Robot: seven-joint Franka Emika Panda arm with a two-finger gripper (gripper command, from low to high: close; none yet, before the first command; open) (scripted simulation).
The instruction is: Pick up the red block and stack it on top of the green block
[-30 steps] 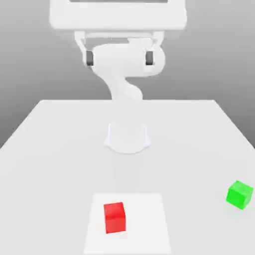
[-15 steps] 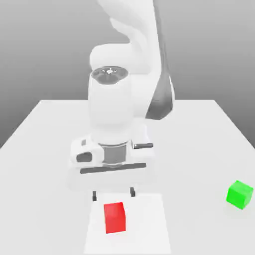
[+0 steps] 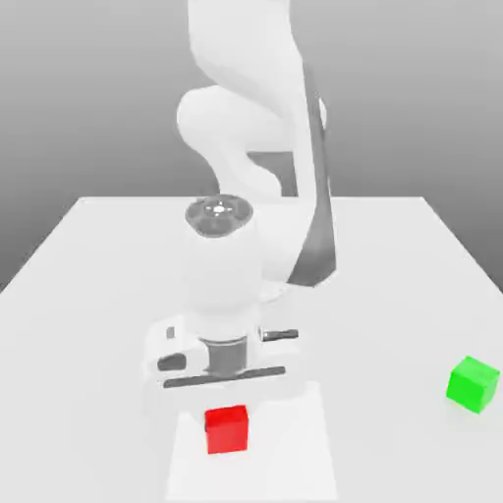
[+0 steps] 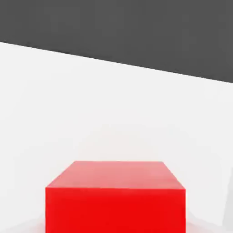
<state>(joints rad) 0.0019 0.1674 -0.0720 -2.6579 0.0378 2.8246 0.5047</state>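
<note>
Two blocks on bench.
I see gripper [image 3: 227, 405] clenched over red block [image 3: 227, 430] near front edge; green block [image 3: 473, 383] near right edge.

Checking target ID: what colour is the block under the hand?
Red block, plain matte; clearest in the hand view.

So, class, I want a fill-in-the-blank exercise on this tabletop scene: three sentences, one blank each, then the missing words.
1. The cube directly under the robot's hand is ____ in colour.
2. The green block sits toward the exterior view's ____ side of the table.
3. The red block rests on a square patch that looks ____ than the surrounding tabletop.

Missing words: red; right; lighter
</note>
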